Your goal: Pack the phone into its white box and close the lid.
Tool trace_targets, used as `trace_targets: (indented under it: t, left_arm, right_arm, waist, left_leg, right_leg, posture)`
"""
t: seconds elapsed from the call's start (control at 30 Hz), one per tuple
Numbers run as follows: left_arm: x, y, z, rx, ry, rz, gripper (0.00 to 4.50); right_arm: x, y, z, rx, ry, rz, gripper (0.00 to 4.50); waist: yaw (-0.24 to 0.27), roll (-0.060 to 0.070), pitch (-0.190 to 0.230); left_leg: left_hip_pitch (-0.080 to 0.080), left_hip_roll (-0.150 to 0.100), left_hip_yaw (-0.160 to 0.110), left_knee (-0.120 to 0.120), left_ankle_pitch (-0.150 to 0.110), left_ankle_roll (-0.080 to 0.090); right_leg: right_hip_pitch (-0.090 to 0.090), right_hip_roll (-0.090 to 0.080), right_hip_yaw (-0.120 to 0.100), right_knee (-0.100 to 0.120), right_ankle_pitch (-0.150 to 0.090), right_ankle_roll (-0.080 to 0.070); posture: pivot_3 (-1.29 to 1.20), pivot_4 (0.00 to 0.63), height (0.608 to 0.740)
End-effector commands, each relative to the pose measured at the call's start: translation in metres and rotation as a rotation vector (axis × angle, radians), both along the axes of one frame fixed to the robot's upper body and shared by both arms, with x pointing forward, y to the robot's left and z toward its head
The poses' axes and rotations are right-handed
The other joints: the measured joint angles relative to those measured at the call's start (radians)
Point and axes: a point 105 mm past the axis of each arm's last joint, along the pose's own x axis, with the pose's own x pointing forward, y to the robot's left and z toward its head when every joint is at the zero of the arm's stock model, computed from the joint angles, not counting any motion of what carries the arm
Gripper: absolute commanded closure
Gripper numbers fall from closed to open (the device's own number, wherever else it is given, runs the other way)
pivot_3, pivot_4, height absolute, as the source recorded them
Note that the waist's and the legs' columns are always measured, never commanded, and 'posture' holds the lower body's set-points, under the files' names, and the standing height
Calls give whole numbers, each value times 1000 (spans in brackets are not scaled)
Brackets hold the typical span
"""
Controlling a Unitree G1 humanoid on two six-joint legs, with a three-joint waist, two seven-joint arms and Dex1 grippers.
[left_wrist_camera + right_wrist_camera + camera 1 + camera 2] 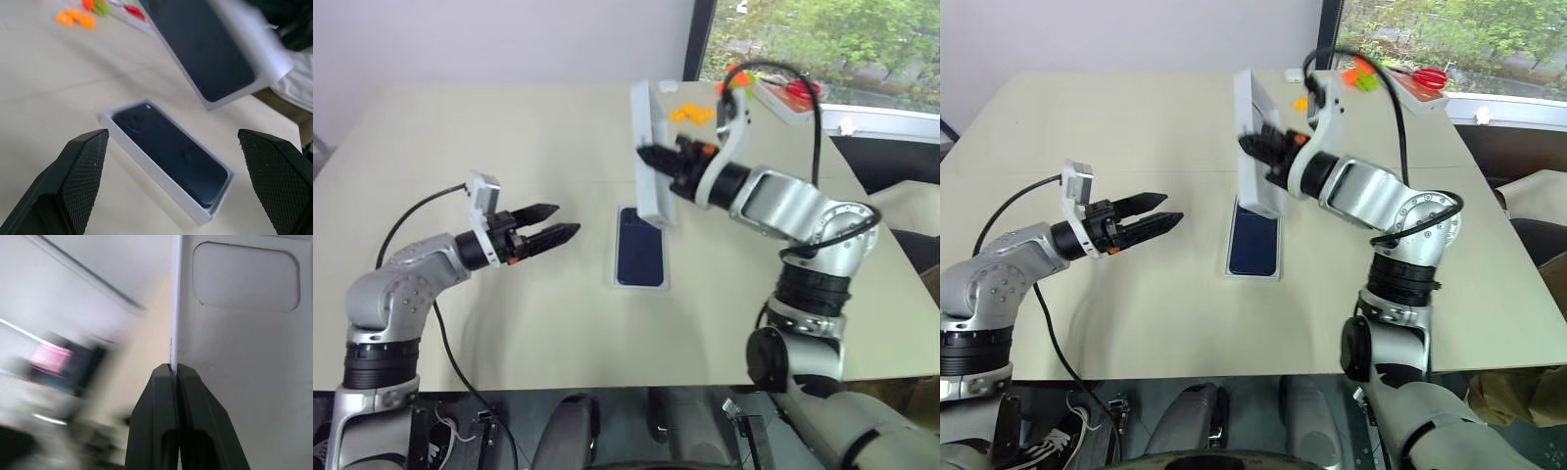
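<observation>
One step left: cap box | right gripper pinches lid rim, held upright above phone in box | left gripper open, idle | tip: level lid, square edges, lower straight

Left gripper hung level, fingers spread; right gripper was raised, fingers pinched together.

place: office or lab | cues: beige table; window; plain wall
</observation>
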Motion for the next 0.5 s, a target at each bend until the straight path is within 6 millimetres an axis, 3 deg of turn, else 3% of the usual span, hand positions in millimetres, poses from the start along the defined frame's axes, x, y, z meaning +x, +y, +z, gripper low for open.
trace_targets:
  t: [0.03, 0.1, 0.27, 0.4, 0.5]
  left_arm:
    - [0, 6, 14, -1, -51, 23, 0]
    - [-1, 8, 14, 4, -54, 29, 0]
    - [0, 12, 20, -30, -47, 46, 0]
    - [1, 11, 20, -44, -36, 51, 0]
    - [0, 8, 21, -55, -36, 43, 0]
  right_arm:
    - [-5, -3, 4, 153, 34, 37, 4448]
    - [-10, 3, 2, 246, 54, 106, 4448]
    - [2, 7, -35, 249, 135, 75, 4448]
    - [0, 22, -37, 264, 142, 107, 4448]
    - [3, 26, -52, 241, 162, 93, 4448]
  waist:
    - [0, 0, 0]
    - [-5, 0, 0]
    - [-10, 1, 0]
    - [-9, 1, 0]
    - [-9, 1, 0]
  left_leg:
    - [-1, -1, 0, 0, 0, 0]
    - [-1, -2, 2, 0, -1, 1]
    - [-1, -1, 4, 0, -2, 3]
    - [0, 0, 4, 0, -2, 3]
    - [1, 1, 3, 0, -2, 3]
  right_leg:
    - [0, -1, 0, 0, 0, 0]
    - [0, -2, 1, 0, 0, 0]
    - [-1, -1, 2, 0, 0, 0]
    - [-2, -1, 2, 0, 0, 0]
    - [-2, 0, 2, 1, 0, 0]
  posture:
    - [0, 150, 740]
    - [0, 150, 740]
    - [0, 150, 740]
    - [0, 150, 740]
    - [0, 150, 740]
